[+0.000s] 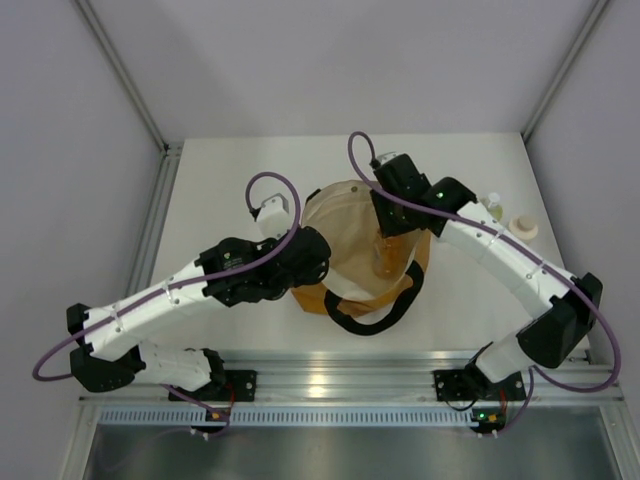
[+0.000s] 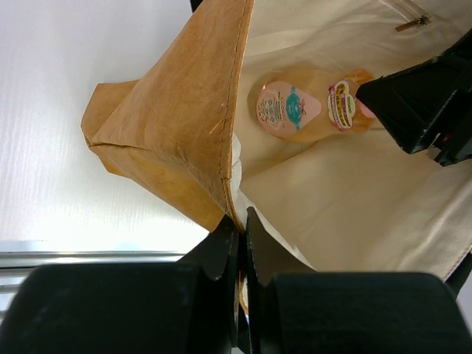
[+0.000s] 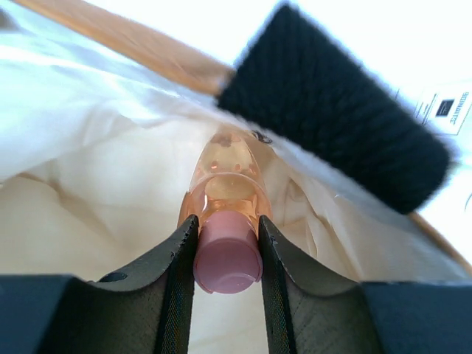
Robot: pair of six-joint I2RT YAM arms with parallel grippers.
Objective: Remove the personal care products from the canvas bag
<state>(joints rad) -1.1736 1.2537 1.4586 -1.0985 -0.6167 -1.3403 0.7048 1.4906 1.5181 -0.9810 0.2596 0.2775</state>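
Note:
The tan-orange canvas bag [image 1: 345,215] lies open mid-table, cream lining showing. My left gripper [image 1: 312,258] is shut on the bag's near-left rim, pinching the canvas edge [image 2: 236,210] between its fingers. My right gripper [image 1: 388,240] reaches inside the bag and is shut on the pink cap [image 3: 227,254] of the slim orange bottle [image 3: 225,177], which also shows in the left wrist view [image 2: 302,110] lying on the lining. The yellow-green bottle with white cap [image 1: 493,207] and the beige wide-topped bottle [image 1: 523,227] stand on the table at the right. The whitish dark-capped bottle is partly in view at the upper right edge of the right wrist view.
A black loop handle [image 1: 365,322] lies on the table at the bag's near side; another crosses the right wrist view [image 3: 332,110]. The right arm [image 1: 500,255] passes close to the two standing bottles. Grey walls enclose the table; a metal rail [image 1: 330,375] runs along its near edge.

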